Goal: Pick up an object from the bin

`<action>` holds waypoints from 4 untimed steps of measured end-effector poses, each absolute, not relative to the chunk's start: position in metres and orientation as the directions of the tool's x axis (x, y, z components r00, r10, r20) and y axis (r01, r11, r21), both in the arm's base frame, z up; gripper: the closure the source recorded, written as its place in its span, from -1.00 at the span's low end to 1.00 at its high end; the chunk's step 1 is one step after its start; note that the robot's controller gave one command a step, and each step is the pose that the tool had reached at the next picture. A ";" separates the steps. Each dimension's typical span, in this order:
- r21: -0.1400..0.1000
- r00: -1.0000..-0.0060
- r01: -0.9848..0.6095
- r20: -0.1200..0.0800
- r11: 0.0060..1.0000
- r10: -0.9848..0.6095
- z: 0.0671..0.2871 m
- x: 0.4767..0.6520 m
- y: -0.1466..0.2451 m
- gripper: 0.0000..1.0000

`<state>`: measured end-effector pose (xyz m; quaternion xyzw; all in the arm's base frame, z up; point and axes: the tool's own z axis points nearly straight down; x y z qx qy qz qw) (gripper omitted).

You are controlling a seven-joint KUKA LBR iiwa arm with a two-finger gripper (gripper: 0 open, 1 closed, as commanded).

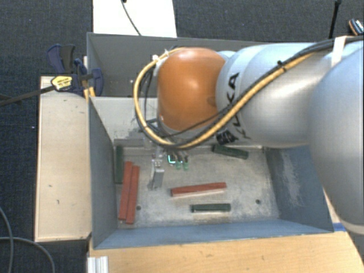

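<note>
My gripper (156, 181) hangs low under the arm's orange cover, over the left middle of the bin floor. Nothing shows held in it. Just to its left lie two red-brown sticks (129, 193) side by side, running lengthwise along the left wall. A dark green stick (118, 164) stands against that wall behind them. To the gripper's right a red-brown bar with a pale edge (198, 190) lies crosswise on the floor, a little apart from it.
A short dark green bar (210, 207) lies near the front wall. Another dark green piece (230, 151) pokes out from under the arm at the back. The arm covers the bin's back and right side.
</note>
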<state>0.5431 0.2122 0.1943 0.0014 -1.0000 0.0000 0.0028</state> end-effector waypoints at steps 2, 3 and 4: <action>-0.002 -0.969 -0.246 0.005 0.969 -0.246 0.070 0.499 0.079 -1.00; 0.001 -0.970 -0.244 -0.001 0.970 -0.244 0.070 0.501 0.083 1.00; 0.000 -0.974 -0.224 -0.011 0.974 -0.224 0.205 0.519 0.093 1.00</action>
